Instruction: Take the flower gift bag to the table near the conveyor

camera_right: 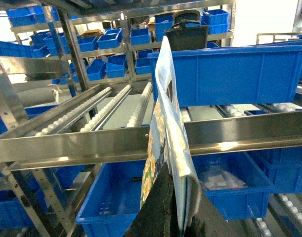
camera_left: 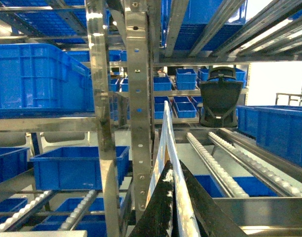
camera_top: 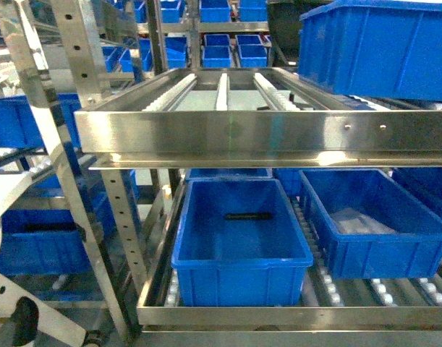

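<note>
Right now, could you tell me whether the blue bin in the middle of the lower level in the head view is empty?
No, a small black object lies on the floor of that blue bin.

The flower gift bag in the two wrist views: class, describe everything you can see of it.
The flower gift bag is seen edge-on in both wrist views, flattened and standing nearly upright. It looks like glossy paper, its printed side pale blue with cream flowers, its edges white. The right gripper pinches its lower edge; in the left wrist view the left gripper clamps another white edge of the bag. Behind it lie the conveyor rollers and a blue bin. No handles are visible.
</note>
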Controlling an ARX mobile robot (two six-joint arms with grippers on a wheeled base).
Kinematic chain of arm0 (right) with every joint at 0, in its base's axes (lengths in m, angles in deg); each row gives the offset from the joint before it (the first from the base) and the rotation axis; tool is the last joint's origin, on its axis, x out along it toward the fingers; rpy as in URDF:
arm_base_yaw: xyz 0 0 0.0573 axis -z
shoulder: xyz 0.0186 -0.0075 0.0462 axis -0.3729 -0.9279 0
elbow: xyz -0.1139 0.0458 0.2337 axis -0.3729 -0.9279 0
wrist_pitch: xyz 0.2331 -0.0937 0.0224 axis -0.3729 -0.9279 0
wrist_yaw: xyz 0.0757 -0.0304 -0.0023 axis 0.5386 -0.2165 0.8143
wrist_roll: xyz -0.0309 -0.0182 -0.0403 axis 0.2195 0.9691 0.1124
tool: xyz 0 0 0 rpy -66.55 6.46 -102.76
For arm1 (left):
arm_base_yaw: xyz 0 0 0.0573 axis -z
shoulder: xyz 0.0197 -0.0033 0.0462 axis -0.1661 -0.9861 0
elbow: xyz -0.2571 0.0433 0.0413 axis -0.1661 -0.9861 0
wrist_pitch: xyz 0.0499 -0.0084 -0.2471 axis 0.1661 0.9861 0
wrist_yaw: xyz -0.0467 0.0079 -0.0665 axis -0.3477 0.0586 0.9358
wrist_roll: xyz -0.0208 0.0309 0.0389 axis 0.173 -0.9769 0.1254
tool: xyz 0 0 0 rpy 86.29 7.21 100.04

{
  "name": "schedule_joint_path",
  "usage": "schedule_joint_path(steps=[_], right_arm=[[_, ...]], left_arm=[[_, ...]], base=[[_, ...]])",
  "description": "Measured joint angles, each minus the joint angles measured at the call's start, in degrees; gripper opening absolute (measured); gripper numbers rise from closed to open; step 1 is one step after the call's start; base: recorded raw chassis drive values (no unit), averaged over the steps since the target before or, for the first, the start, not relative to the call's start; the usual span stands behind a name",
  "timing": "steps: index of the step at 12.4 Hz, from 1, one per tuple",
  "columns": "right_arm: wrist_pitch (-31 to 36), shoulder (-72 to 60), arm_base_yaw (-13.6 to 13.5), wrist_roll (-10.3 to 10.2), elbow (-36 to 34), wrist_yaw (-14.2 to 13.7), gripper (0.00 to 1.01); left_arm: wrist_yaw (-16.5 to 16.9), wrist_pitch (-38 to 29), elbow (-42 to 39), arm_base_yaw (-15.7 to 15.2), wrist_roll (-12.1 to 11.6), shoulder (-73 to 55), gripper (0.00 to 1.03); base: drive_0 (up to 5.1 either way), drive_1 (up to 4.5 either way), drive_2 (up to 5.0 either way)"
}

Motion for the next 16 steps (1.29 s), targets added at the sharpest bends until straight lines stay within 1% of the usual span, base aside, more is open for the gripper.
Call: schedule_joint_path(steps=[6,16], right_arm=[[0.02,0.07,0.00,0.00,0.00,0.00,0.02],[-0.04,0.11,0.00,0.00,0.00,0.00,0.02]], left_arm=[[0.02,0.00,0.00,0.02,0.00,0.02,0.02],[0.02,0.04,0.00,0.02,0.00,0.00,0.02]], base=[[-4.8,1.16,3.6],[-5.0,2.43,2.4]])
